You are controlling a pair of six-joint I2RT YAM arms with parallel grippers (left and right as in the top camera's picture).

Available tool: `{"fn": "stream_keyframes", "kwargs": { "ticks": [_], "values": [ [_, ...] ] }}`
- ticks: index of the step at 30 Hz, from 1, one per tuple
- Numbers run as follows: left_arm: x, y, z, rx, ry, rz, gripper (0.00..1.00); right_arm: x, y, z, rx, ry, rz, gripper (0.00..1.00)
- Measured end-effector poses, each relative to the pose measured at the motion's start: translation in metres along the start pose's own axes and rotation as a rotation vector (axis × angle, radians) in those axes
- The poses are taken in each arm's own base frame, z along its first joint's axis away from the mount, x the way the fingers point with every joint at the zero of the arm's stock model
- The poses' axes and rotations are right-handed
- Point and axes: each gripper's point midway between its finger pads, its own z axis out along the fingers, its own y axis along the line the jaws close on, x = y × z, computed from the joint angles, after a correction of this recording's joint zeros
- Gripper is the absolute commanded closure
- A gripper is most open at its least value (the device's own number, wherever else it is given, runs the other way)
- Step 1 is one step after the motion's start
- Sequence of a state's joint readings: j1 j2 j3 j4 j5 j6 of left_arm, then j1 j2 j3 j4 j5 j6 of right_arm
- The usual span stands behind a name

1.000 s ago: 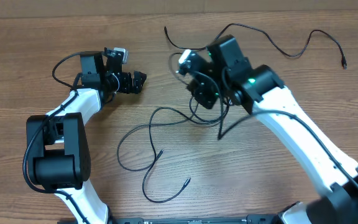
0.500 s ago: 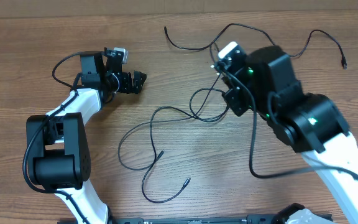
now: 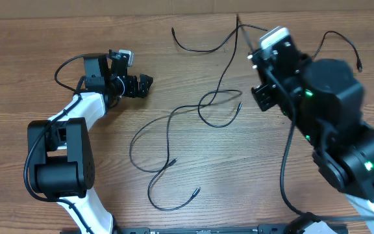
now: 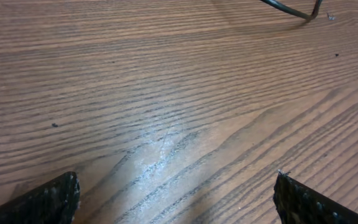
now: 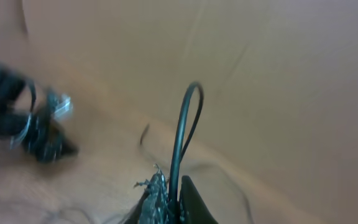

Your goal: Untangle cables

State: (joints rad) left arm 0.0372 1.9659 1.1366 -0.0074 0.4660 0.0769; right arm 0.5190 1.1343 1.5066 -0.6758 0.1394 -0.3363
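Observation:
Several thin black cables lie on the wooden table. One cable [image 3: 203, 104] rises from a loop at mid-table toward the far edge, and my right gripper [image 5: 178, 186] is shut on it, a short loop of cable [image 5: 185, 118] standing past the fingertips. My right arm [image 3: 317, 97] is raised high and hides its own fingers in the overhead view. A long cable [image 3: 149, 130] curls across the table's middle, with plug ends near the front. Another cable [image 3: 343, 40] lies at the far right. My left gripper [image 3: 141, 84] [image 4: 176, 186] rests open over bare wood at the left.
In the left wrist view a bit of black cord [image 4: 291, 9] crosses the top edge. The left arm's own thick cable [image 3: 67, 65] loops behind it. A tan wall [image 5: 278, 62] stands behind the table's far edge.
My right arm has risen and swung right and back, drawing the held cable up with it. The loop at mid-table has stayed about as wide. The left arm has not moved.

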Motion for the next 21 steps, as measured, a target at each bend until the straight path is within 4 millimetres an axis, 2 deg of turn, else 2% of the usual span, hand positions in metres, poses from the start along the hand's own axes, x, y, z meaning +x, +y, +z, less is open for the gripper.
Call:
{"fn": "stream_keyframes", "kwargs": {
  "ticks": [3,7,12,21],
  "values": [
    [0.000,0.000,0.000,0.000,0.000,0.000,0.01,-0.035,-0.012,-0.015,0.043,-0.146,-0.016,0.96],
    [0.000,0.000,0.000,0.000,0.001,0.000,0.00,-0.068,-0.023,-0.036,0.090,-0.287,-0.028,0.96],
    [0.000,0.000,0.000,0.000,0.000,0.000,0.00,-0.087,-0.030,-0.047,0.121,-0.369,-0.034,0.96],
    [0.000,0.000,0.000,0.000,0.000,-0.001,0.01,-0.104,-0.030,-0.054,0.118,-0.445,-0.064,0.96]
  ]
}}
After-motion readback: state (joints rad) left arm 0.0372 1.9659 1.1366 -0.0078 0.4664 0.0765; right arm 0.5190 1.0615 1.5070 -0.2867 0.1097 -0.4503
